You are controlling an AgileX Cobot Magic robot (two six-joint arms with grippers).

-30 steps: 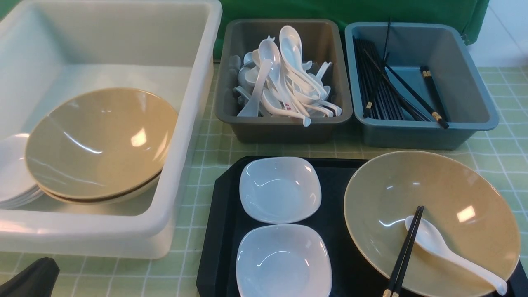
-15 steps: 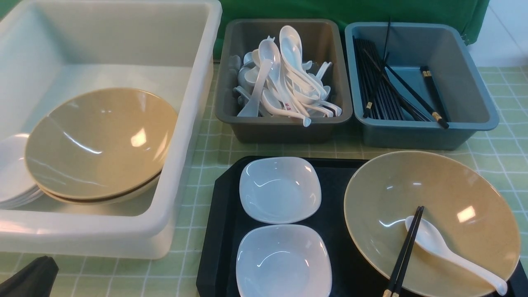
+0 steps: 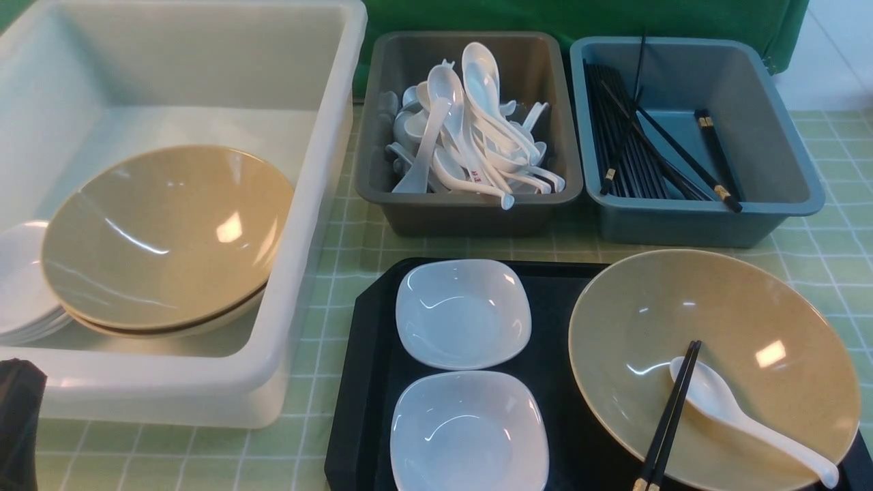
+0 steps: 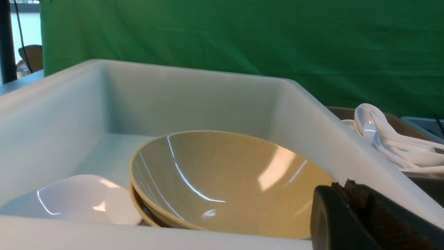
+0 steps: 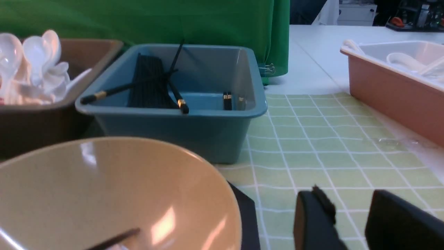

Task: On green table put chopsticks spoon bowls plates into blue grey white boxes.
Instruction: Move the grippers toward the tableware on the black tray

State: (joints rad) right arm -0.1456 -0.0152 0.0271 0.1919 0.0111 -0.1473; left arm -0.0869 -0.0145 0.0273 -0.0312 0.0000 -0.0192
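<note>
Target set: tan bowl (image 3: 750,307) on the 3 o'clock side of a black tray (image 3: 368,382), speckled and glossy, wide and shallow. Inside it at 5 o'clock lies a white spoon (image 3: 743,423), handle pointing to 4. A black chopstick pair (image 3: 672,416) with gold tips crosses the spoon's scoop, ends hanging over the rim at 6.
Two square white plates (image 3: 464,314) (image 3: 469,433) on the tray's 9 o'clock side, one at 12 of the other.
White box (image 3: 320,204) at 10 o'clock holds stacked tan bowls (image 3: 164,232) and a stack of white plates (image 3: 20,286). Grey box (image 3: 464,218) at 12 holds a spoon pile (image 3: 470,129). Blue box (image 3: 682,228) at 1 holds loose black chopsticks (image 3: 634,143).
Left claw (image 4: 347,194): closed, empty, raised at the near wall of the white box.
Right claw (image 5: 350,211): jaws apart, nothing between, over the cloth at 3 of the tan bowl.
Bench (image 3: 818,252): green check cloth. Green backdrop (image 3: 545,17) behind. Pink box (image 5: 392,93) farther out at 3.
</note>
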